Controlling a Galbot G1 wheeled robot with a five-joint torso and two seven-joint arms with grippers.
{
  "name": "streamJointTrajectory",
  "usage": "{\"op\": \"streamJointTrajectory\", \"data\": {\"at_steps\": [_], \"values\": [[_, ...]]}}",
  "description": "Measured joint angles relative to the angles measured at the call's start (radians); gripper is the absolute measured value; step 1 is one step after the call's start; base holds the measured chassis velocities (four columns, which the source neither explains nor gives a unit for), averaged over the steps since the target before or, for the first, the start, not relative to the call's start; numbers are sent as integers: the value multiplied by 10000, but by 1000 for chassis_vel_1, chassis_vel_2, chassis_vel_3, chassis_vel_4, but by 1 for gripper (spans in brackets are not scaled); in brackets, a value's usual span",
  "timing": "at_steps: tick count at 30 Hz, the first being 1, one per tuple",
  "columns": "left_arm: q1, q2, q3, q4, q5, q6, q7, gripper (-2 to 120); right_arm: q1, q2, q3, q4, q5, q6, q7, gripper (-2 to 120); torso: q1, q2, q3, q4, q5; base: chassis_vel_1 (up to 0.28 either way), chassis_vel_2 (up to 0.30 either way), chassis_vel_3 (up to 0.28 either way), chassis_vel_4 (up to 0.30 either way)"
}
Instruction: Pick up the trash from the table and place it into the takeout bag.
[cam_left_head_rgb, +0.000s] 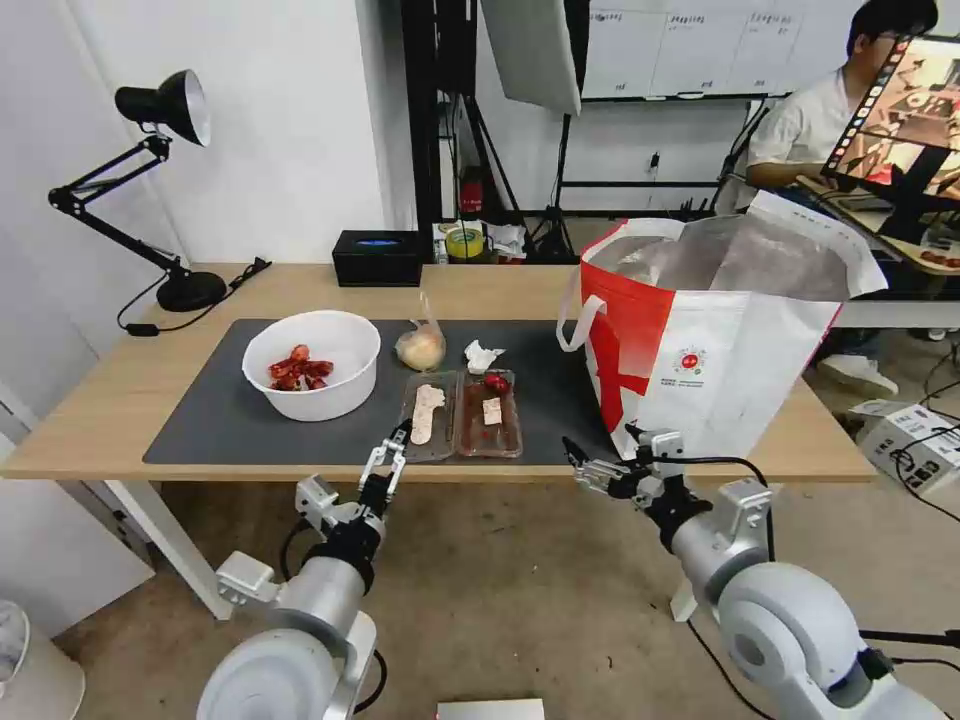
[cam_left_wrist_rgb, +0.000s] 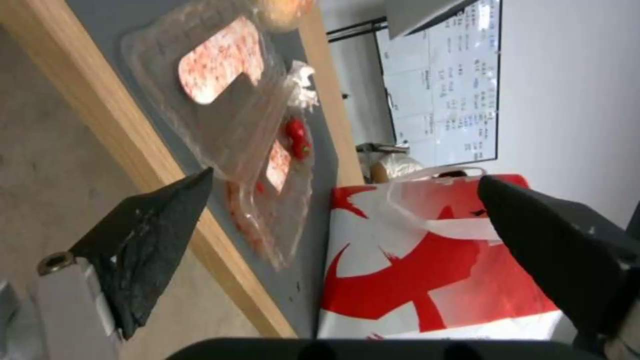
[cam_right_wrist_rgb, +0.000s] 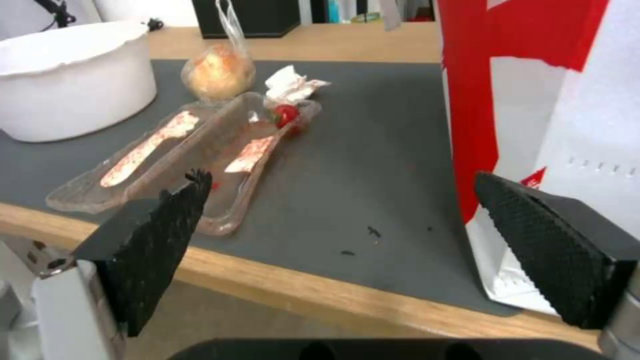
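In the head view, the long light-wood table (cam_left_head_rgb: 120, 400) with its dark grey rectangular mat (cam_left_head_rgb: 200, 420) is stretching across the middle of the frame. The white round bowl holding red food scraps (cam_left_head_rgb: 311, 364) is sitting at centre left on the mat. Just right of it are lying the small knotted clear bag with a yellowish lump (cam_left_head_rgb: 421, 347), the crumpled white tissue (cam_left_head_rgb: 481, 355) and, lower, the clear hinged plastic tray (cam_left_head_rgb: 461, 415). The large white-and-red takeout bag with foil lining (cam_left_head_rgb: 715, 345) is standing open at centre right. The left gripper (cam_left_head_rgb: 390, 455) is hovering at the tray's near edge, fingers spread apart. The right gripper (cam_left_head_rgb: 580, 466) is hanging below the bag's lower left corner, its fingers likewise parted.
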Motion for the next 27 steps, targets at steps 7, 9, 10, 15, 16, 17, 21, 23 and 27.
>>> {"op": "streamJointTrajectory", "data": {"at_steps": [7, 9, 10, 15, 16, 17, 21, 23, 27], "values": [[-384, -151, 394, 453, 141, -157, 5, 100, -93, -3, 110, 47, 3, 52, -14, 100, 0, 0, 0, 0, 0, 0, 0, 0, 0], [-593, -169, 498, 633, 146, -203, 7, 100, -166, -6, 215, 72, 3, 56, -15, 100, 0, 0, 0, 0, 0, 0, 0, 0, 0], [-593, -169, 498, 633, 146, -203, 7, 100, -166, -6, 215, 72, 3, 56, -15, 100, 0, 0, 0, 0, 0, 0, 0, 0, 0], [-914, -121, 672, 908, 133, -228, -49, 100, -234, -54, 398, 105, 5, 65, -15, 100, 0, -1, 0, 0, 0, 0, 0, 0, 0], [-914, -121, 672, 908, 133, -228, -49, 100, -234, -54, 398, 105, 5, 65, -15, 100, 0, -1, 0, 0, 0, 0, 0, 0, 0], [-971, -97, 727, 965, 118, -228, -61, 100, -250, -59, 437, 111, 6, 75, -15, 100, 0, 0, 0, 0, 0, 0, 0, 0, 0], [-1263, -41, 925, 1205, 52, -218, -131, 100, -326, -86, 556, 145, 7, 103, -15, 100, 0, -1, 0, 1, 0, 0, 0, 0, 0], [-1523, -52, 1036, 1399, -30, -216, -259, 100, -406, -116, 644, 176, 7, 117, -15, 100, 0, 0, 0, 0, 0, 0, 0, 0, 0], [-1804, -99, 1123, 1666, -61, -229, -386, 100, -494, -137, 758, 198, 6, 144, -15, 100, 0, 0, 0, 0, -1, 0, 0, 0, 0]]}}
